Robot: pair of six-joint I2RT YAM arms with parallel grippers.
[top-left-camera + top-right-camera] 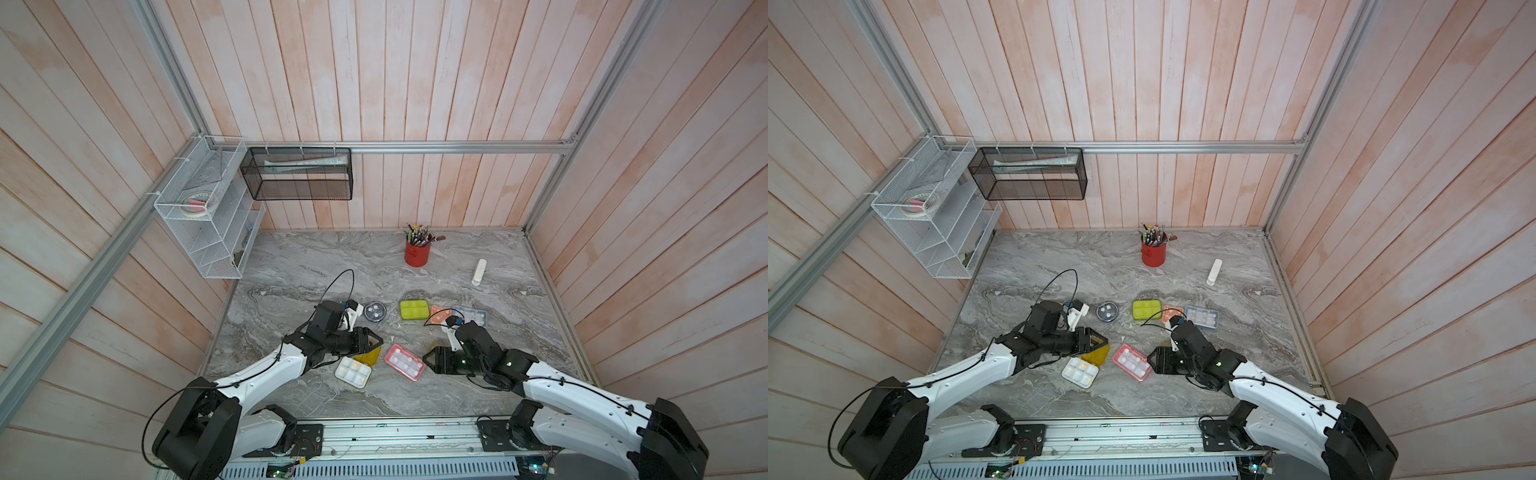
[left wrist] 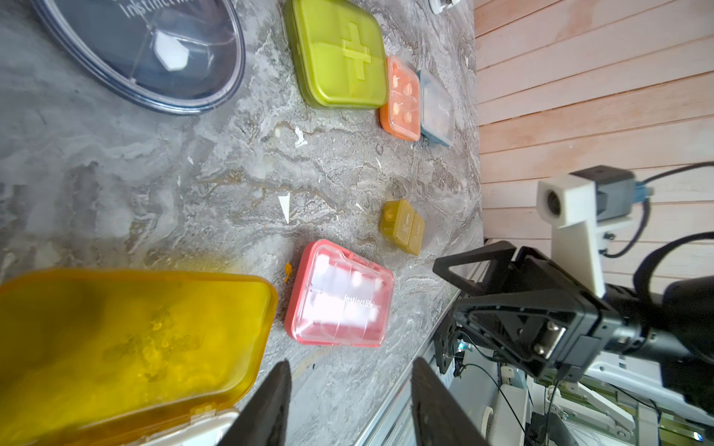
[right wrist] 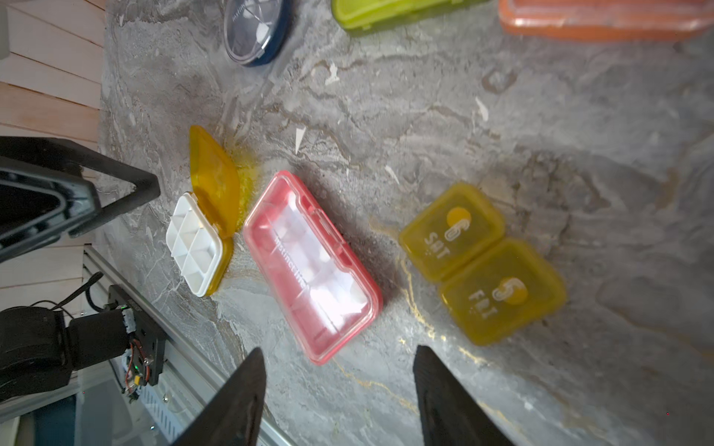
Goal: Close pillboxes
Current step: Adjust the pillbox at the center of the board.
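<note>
In both top views the small olive pillbox (image 1: 435,345) is nearly hidden behind the right arm (image 1: 490,353), and the orange pillbox (image 1: 438,311) is partly covered by that arm's wrist camera. The left end effector (image 1: 374,340) overlaps the raised lid of the yellow pillbox (image 1: 353,372), which lies near, left of the pink-red pillbox (image 1: 405,361). It and the right end effector (image 3: 340,355) both have their fingers parted around nothing. Farther back, the round dark pillbox (image 1: 375,311), lime pillbox (image 1: 414,309) and light blue pillbox (image 1: 471,316) lie on the grey marbled desk (image 1: 311,266), which is walled by pale wooden planks (image 1: 415,83).
</note>
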